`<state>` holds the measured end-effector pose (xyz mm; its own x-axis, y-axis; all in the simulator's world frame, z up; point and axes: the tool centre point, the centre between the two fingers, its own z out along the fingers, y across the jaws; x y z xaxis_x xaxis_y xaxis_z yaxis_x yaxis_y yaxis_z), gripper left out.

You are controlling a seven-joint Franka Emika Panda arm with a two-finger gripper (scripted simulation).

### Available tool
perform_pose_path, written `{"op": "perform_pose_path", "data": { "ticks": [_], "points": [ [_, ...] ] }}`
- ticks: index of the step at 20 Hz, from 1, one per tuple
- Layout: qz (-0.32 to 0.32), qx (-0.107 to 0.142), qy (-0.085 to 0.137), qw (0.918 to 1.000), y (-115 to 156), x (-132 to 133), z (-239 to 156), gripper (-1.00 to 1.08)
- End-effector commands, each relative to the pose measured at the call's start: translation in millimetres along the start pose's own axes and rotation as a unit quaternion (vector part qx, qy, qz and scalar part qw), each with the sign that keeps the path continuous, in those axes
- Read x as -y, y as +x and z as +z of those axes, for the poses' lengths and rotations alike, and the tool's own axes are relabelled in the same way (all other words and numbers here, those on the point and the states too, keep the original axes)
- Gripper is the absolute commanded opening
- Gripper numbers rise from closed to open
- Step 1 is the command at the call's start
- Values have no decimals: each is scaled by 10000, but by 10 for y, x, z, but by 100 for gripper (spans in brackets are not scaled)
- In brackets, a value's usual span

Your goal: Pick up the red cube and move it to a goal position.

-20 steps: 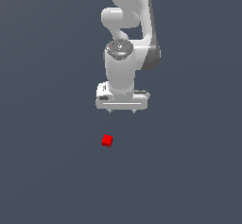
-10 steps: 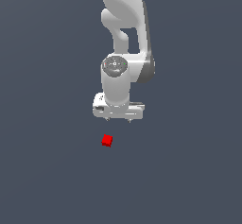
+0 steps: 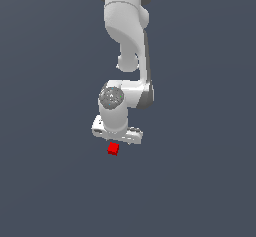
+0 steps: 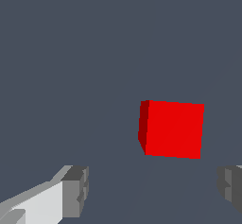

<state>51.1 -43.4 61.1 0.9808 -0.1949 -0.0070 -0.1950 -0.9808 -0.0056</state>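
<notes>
Approach stage only: the gripper (image 3: 118, 140) is held wide open just above the red cube (image 3: 113, 149), which is seen ahead of the spread fingertips (image 4: 75, 191), ungrasped; pickup and transfer are left.

Cube (image 3: 113, 149) just below the gripper (image 3: 116, 140) (between its spread fingers (image 4: 74, 191)).

The arm (image 3: 127, 26) has a smooth white shell with a soft plastic-like sheen, and darker grey joints. The end effector (image 3: 117, 137) is the same white, its fingertips (image 4: 75, 190) matt grey. The red cube (image 4: 172, 129) is flat, matt, unmarked red. The tabletop (image 3: 50, 181) is an even, matt slate grey.
</notes>
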Motion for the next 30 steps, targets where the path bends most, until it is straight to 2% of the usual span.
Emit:
{"op": "perform_pose_path", "data": {
  "ticks": [1, 7, 14, 15, 30],
  "points": [
    [118, -17, -10, 9999, 88, -59, 136, 100],
    [300, -32, -24, 9995, 219, -157, 343, 100],
    [365, -36, -27, 9993, 270, -192, 409, 100],
    [365, -36, -27, 9993, 270, -192, 409, -100],
    [365, -36, -27, 9993, 251, -170, 348, -100]
  ]
}}
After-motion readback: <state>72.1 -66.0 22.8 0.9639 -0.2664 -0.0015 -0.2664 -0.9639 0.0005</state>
